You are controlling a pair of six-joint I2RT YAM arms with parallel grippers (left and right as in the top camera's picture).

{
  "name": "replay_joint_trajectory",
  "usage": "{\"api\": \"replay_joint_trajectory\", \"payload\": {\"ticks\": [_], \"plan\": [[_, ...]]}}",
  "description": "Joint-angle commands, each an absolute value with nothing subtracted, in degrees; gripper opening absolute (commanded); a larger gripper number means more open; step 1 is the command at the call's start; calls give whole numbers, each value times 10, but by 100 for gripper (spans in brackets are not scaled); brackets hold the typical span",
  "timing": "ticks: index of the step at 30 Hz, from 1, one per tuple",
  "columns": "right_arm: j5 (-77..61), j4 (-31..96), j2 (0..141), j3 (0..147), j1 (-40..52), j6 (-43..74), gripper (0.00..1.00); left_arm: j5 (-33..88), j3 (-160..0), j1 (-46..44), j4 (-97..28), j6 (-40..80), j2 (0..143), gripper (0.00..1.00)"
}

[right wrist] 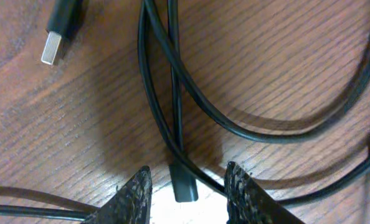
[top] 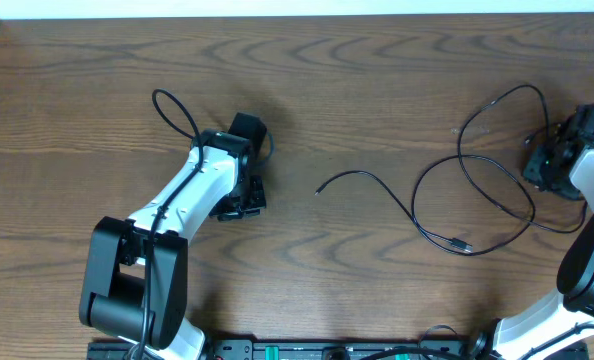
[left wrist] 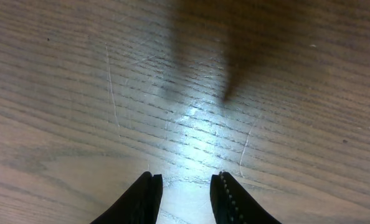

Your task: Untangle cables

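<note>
Glare is pooling on the table (left wrist: pixel 191 134) under the left wrist, and a blurred shadow is lying beyond it.

On the table (top: pixel 377 80), cables (top: pixel 462 243) lie at right, beside the right hand (right wrist: pixel 188 186).

The left arm (top: pixel 182 195) is stretched from the lower left of the frame toward the upper middle, with the left gripper (left wrist: pixel 185 182) held low and its fingers parted. The right arm (top: pixel 592 250) is extended up the right edge, and the right gripper (right wrist: pixel 188 173) is pointed downward with its fingers spread apart.
</note>
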State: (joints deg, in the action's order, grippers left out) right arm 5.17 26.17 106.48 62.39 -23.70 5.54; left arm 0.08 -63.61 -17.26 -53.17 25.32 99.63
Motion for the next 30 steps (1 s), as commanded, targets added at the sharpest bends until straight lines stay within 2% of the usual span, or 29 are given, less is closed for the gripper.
{"api": "replay_joint_trajectory", "payload": {"ticks": [1,3,5,8,13,16,17,19,20,27,30], "plan": [[55,264,1065,618,-237,51,34,0,-640,-171,-535,256,990,31],[55,265,1065,618,-237,51,34,0,-640,-171,-536,256,990,31],[73,258,1065,618,-237,51,40,0,-640,-171,-537,256,990,32],[68,245,1065,618,-237,51,39,0,-640,-171,-539,256,990,31],[26,248,1065,603,-237,51,33,0,-640,-171,-538,256,990,32],[26,249,1065,588,-237,51,26,0,-640,-171,-538,256,990,31],[26,249,1065,587,-237,51,22,0,-640,-171,-538,256,990,31],[23,253,1065,587,-237,51,4,0,-640,-171,-538,256,990,32],[13,254,1065,587,-237,51,1,0,-640,-171,-538,256,990,32],[-36,317,1032,611,-236,82,1,0,-640,-171,-537,256,990,31],[-114,372,990,631,-235,81,2,0,-640,-171,-537,256,990,32]]}}
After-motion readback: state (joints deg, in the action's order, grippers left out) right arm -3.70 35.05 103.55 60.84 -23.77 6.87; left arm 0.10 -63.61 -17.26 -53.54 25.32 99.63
